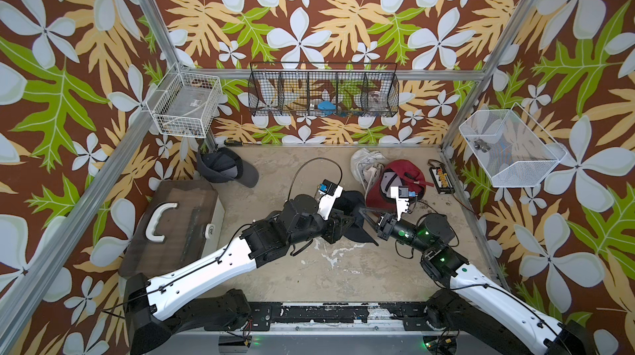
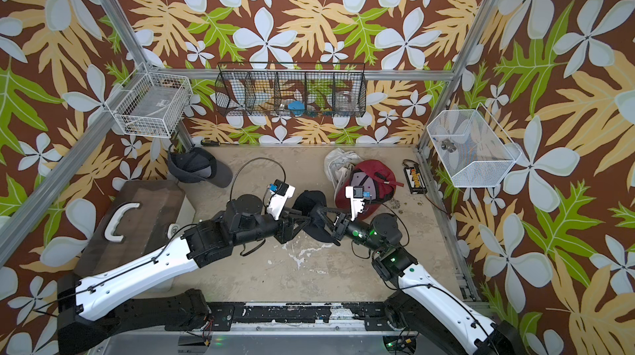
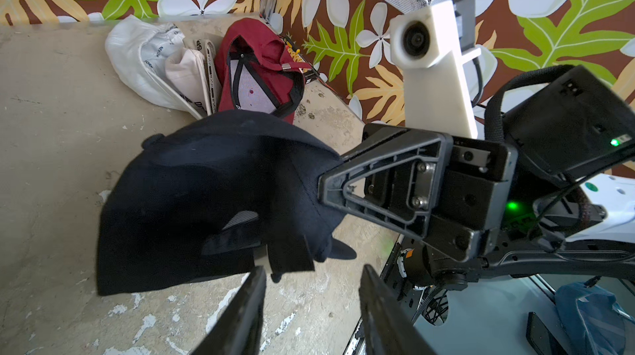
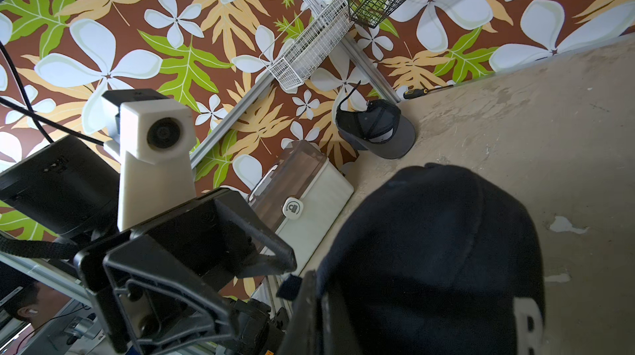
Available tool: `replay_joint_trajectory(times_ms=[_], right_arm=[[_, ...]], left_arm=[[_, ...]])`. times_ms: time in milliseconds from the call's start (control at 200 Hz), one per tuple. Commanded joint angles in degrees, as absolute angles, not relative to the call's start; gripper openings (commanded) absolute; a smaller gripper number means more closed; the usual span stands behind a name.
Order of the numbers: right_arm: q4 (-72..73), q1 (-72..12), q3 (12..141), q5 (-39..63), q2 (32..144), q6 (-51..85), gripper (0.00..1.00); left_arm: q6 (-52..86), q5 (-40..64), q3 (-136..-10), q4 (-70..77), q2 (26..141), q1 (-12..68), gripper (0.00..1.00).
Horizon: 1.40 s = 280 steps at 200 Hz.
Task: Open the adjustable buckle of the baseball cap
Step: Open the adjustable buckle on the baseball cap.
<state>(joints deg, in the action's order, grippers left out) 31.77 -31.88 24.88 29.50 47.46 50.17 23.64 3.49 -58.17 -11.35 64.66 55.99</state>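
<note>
A navy baseball cap [image 1: 352, 198] is held mid-frame in a top view, its edge clamped by the right gripper [image 3: 326, 181]. The left gripper [image 3: 312, 272], jaws apart, is positioned beside the rear strap [image 3: 288, 253]. Likely next: the strap must be pinched and pulled free.
</note>
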Motion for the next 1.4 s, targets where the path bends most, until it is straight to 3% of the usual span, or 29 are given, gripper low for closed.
replay_joint_trajectory(times_ms=[0,616,1141,1296,1396], right_arm=[[34.0,-31.8,24.9,29.2,47.1,50.1,0.00],[33.8,-31.9,24.5,29.8,45.5,50.2,0.00],[32.9,-31.9,24.3,29.9,44.2,49.8,0.00],[31.8,-31.8,24.4,29.4,43.5,49.2,0.00],[30.9,-31.8,24.5,29.2,43.1,48.6,0.00]], left_arm=[[23.5,3.3,-58.9,-9.4,65.3,56.1,0.44],[23.6,1.4,-59.3,-8.0,67.6,56.1,0.36],[23.5,0.3,-59.0,-6.9,67.4,56.1,0.12],[23.2,-0.5,-59.0,-7.2,66.7,56.1,0.00],[22.8,-1.9,-58.9,-7.8,65.6,56.1,0.00]])
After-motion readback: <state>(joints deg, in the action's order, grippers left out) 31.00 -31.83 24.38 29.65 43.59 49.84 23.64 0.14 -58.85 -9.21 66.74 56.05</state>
